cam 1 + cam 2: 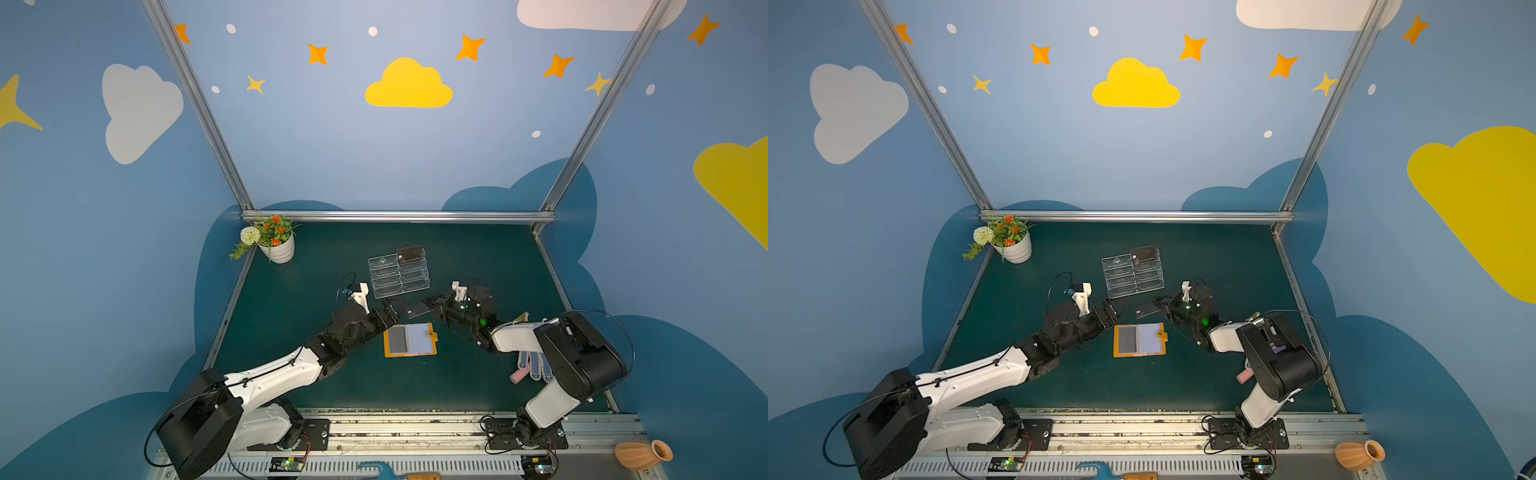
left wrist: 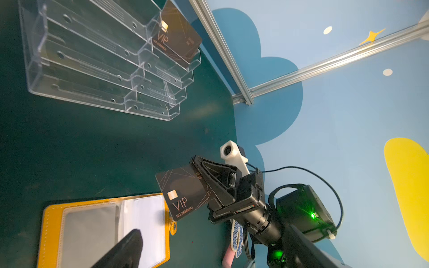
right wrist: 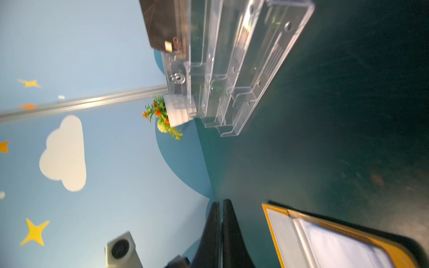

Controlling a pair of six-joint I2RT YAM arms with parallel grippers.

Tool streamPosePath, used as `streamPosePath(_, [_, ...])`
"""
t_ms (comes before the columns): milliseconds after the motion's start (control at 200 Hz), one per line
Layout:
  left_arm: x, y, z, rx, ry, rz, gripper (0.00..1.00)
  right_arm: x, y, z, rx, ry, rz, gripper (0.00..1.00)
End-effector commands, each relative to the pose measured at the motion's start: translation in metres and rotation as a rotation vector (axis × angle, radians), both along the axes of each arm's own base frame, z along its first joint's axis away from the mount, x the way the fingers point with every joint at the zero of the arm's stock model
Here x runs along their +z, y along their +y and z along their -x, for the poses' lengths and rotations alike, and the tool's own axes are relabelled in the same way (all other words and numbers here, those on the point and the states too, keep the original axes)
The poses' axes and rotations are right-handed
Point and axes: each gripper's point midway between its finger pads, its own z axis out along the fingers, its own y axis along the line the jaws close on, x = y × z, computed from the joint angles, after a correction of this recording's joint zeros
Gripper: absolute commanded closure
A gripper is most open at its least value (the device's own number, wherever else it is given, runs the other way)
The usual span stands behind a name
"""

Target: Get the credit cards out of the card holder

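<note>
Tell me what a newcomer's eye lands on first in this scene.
The bright orange card holder lies open in the middle of the green table. Just behind it, the right gripper pinches a dark VIP card by one end. Farther back, a clear acrylic stand holds another dark card in its top tier.

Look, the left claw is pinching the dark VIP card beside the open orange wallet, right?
No, it is the right claw that is pinching the dark brown-black plastic VIP card beside the open orange-yellow wallet-like card holder. The left wrist view shows it.
</note>
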Motion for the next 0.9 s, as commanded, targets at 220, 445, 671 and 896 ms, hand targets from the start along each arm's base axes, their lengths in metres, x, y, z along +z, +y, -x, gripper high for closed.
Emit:
streamPosePath(220, [-0.017, -0.032, 0.011, -0.295, 0.055, 0.058, 0.12, 0.045, 0.005, 0.009, 0.185, -0.215, 0.081, 1.0])
streamPosePath(445, [-0.027, -0.043, -0.005, -0.313, 0.067, 0.108, 0.19, 0.059, 0.007, 0.015, 0.227, -0.233, 0.077, 1.0])
streamPosePath(671, [-0.027, -0.045, -0.016, -0.308, 0.052, 0.098, 0.21, 0.059, 0.01, 0.019, 0.251, -0.231, 0.062, 1.0])
streamPosePath(896, [-0.032, -0.048, -0.019, -0.323, 0.056, 0.117, 0.36, 0.06, 0.014, 0.018, 0.261, -0.225, 0.04, 1.0])
